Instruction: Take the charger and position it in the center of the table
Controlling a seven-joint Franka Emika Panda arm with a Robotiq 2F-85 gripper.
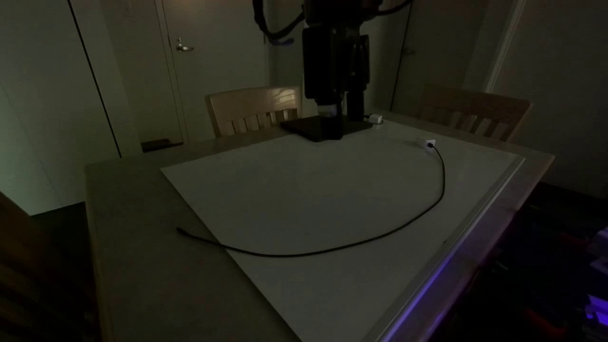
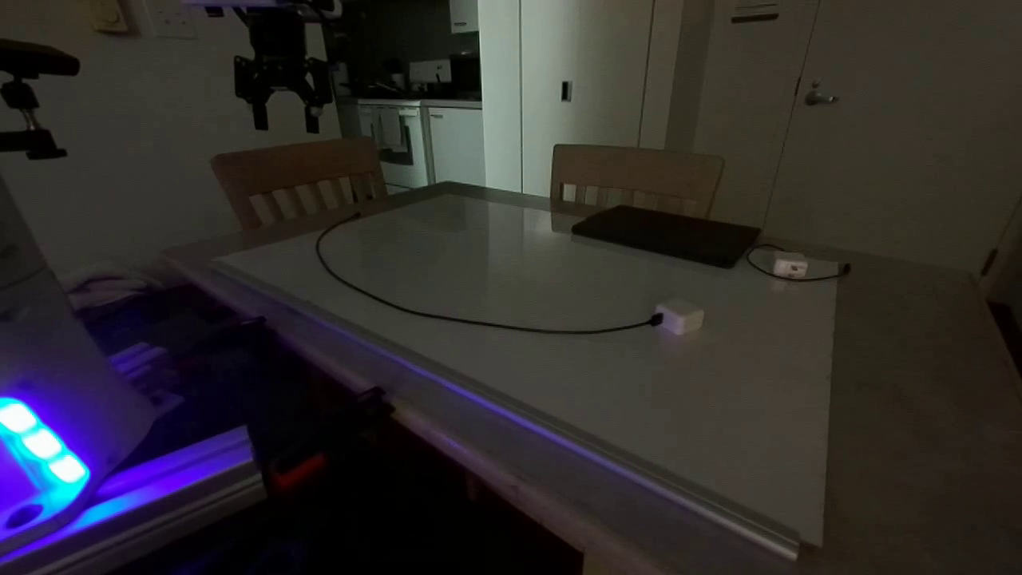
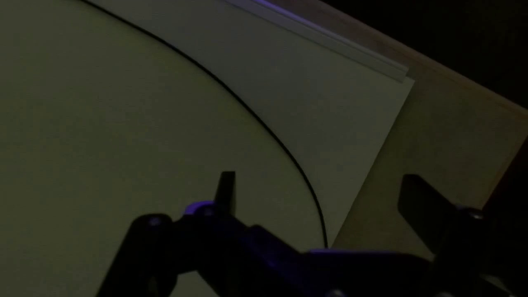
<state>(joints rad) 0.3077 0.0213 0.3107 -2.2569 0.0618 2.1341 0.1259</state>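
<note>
The charger is a long thin black cable [image 1: 342, 246] with a small white plug [image 1: 427, 143]. It lies in a wide curve on the table [image 1: 137, 213], its free end on the greyish rim. In an exterior view the plug [image 2: 679, 317] sits upright on the pale top and the cable [image 2: 479, 323] curves away from it. My gripper [image 2: 287, 129] is open and empty, high above the table and apart from the charger. It also shows in an exterior view [image 1: 343, 127]. In the wrist view the cable [image 3: 264, 123] passes below my open jaws [image 3: 319, 176]; the plug is out of view there.
A flat dark rectangular pad [image 2: 667, 234] lies near the table's edge. Beside it is another white plug [image 2: 790, 265] with a short black cable. A raised metal strip [image 2: 479, 393] runs along one edge of the pale top. Wooden chairs [image 1: 256, 107] stand around the table.
</note>
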